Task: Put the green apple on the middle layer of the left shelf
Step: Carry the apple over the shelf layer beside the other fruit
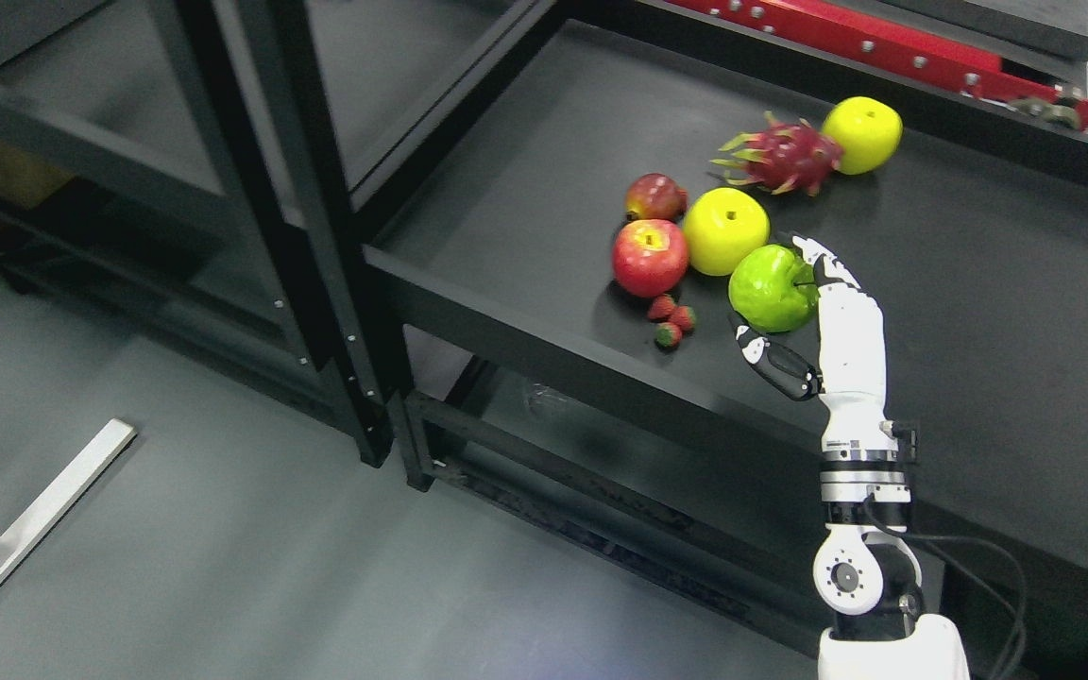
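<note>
The right hand (pixel 813 316) cups the green apple (pixel 771 288), fingers and thumb wrapped around it, on the right shelf (pixel 978 283), just right of a yellow apple (pixel 724 229) and strawberries (pixel 671 319).

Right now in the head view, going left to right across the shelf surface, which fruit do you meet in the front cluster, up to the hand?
Red apple → strawberries → yellow apple → green apple → right hand, its fingers around the green apple.
</note>
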{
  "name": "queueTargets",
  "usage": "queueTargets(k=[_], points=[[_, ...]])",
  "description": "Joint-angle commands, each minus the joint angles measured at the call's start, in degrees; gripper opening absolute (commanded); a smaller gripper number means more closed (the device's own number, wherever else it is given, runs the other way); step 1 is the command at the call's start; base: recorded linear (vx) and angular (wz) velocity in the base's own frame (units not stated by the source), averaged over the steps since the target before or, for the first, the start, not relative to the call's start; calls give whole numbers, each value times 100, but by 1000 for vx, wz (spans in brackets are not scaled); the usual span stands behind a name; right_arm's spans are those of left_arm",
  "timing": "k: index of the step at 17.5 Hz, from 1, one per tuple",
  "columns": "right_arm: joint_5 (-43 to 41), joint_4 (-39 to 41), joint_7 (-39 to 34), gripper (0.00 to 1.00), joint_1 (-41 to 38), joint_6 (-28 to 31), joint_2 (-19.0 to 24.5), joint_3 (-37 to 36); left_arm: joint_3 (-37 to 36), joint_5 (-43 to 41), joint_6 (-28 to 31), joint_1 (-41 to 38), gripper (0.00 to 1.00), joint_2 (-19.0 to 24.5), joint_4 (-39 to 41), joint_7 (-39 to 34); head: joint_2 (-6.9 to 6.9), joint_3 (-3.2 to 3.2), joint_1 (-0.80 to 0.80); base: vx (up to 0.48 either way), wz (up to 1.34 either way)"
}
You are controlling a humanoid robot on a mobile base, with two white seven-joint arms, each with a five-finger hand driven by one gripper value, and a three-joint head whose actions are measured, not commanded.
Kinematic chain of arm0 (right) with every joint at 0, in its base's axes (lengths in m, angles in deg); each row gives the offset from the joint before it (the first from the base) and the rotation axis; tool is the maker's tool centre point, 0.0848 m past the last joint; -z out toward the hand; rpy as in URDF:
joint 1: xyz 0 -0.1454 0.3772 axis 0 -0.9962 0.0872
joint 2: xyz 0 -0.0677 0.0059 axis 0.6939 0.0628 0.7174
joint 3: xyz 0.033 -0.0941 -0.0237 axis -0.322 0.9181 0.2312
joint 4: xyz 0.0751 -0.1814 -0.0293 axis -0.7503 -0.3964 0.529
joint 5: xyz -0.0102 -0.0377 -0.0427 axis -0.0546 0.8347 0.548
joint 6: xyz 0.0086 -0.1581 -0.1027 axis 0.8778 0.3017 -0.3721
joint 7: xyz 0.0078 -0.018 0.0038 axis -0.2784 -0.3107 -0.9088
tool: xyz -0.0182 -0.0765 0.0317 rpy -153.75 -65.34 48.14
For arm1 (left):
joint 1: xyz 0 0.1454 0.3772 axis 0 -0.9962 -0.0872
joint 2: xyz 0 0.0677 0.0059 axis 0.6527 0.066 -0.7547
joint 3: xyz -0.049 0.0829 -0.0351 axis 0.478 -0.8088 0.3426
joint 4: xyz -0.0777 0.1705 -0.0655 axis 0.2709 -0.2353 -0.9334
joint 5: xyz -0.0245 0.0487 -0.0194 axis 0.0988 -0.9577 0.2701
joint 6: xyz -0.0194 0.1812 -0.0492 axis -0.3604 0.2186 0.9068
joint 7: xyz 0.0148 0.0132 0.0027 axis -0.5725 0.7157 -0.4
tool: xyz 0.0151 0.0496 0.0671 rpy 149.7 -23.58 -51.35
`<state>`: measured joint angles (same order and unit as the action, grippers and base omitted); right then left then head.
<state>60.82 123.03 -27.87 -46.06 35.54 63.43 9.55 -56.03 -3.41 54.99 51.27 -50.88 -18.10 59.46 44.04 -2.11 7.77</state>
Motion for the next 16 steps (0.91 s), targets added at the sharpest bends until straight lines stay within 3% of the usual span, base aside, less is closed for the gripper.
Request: queueTargets(k=[1, 5, 16], points=[[7, -9, -28, 0, 26, 60, -100, -35, 2, 0, -2, 0, 100, 100, 2, -1, 0, 0, 0, 139, -813], [86, -332, -519, 0, 341, 691, -105, -35, 2, 0, -2, 0, 100, 100, 1, -1, 0, 0, 0, 149, -762], [148, -2925, -951, 1, 2117, 1493, -509, 289, -16, 0, -2, 0, 100, 100, 2, -1, -3, 0, 0, 93, -324]])
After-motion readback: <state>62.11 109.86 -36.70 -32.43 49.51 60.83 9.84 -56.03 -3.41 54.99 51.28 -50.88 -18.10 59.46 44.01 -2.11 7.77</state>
